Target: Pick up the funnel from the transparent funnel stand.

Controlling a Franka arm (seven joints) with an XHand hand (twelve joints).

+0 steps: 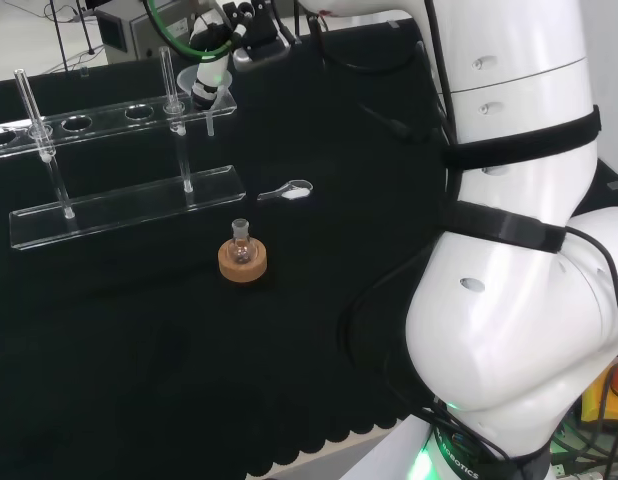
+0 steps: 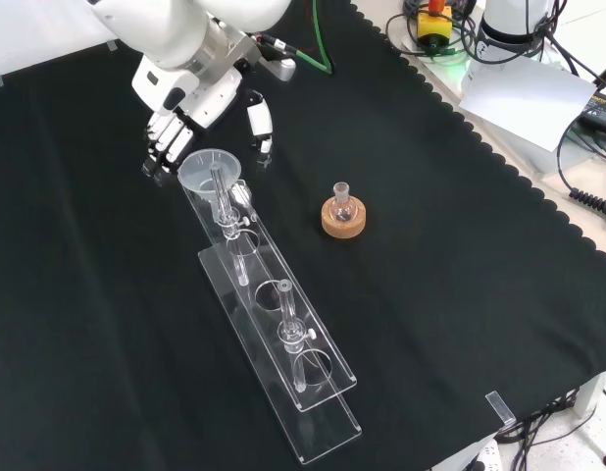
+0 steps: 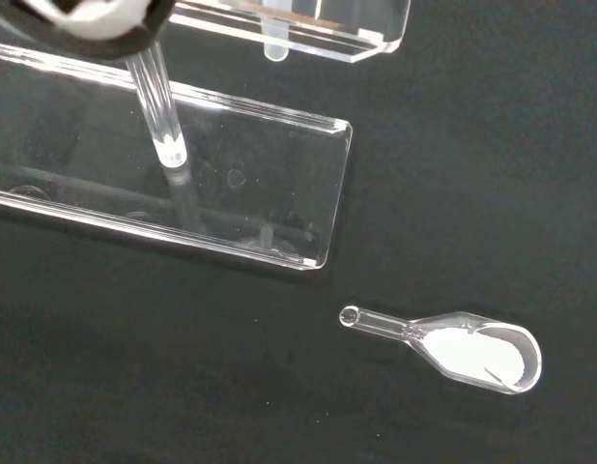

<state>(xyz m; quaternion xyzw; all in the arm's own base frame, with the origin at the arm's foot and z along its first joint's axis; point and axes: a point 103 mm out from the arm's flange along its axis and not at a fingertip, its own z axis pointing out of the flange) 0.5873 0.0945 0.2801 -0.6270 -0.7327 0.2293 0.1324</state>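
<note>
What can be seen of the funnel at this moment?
The funnel is clear plastic or glass: a wide round cone above a narrow stem. It sits upright in the end hole of the transparent funnel stand, at the stand's far end in the front view, its stem hanging through the upper shelf. The hand is right behind it, fingers pointing down on either side of the cone; whether they touch it cannot be told.

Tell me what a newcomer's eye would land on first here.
First the long clear funnel stand lying across the black cloth, with the funnel seated in its far end in the front view and the hand close behind it, fingers spread around the rim. Next, the small flask on its cork ring beside the stand, and a clear scoop of white powder.
</note>
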